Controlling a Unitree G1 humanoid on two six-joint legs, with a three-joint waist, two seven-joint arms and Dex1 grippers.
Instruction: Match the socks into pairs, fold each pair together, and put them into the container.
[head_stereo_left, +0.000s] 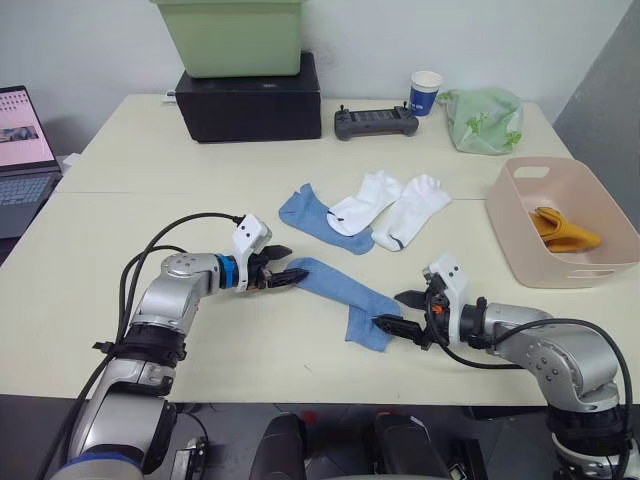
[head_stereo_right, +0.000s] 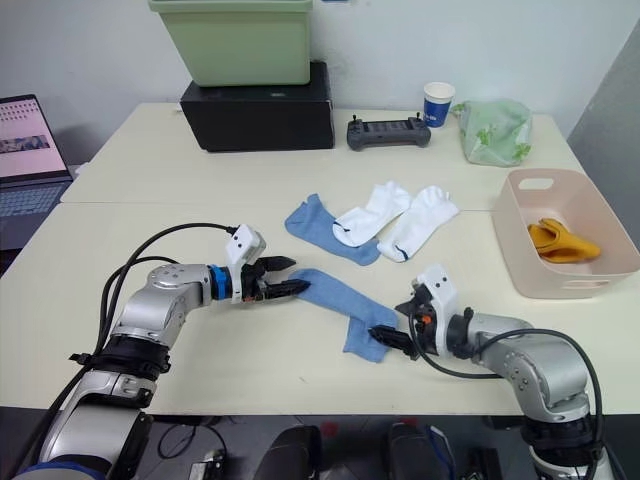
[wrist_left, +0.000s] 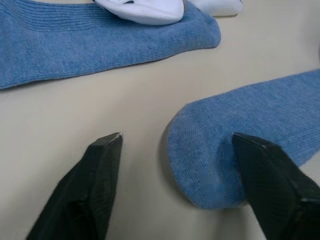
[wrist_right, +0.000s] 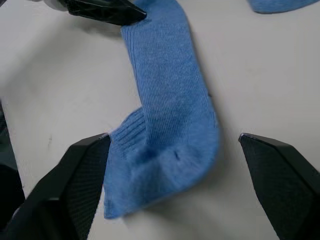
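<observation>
Mustard pair already in pink basin, right of frame. My left gripper and right gripper, both spread, bracket near blue sock at center. Second blue sock and white pair above remain unfolded.

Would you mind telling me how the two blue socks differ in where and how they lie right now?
The near blue sock lies alone between the open left gripper and right gripper, one at each end. The far blue sock lies beyond them with no gripper by it.

The near one is uncovered; the far one has a white sock overlapping it.

Both are light blue and flat on the table.
</observation>
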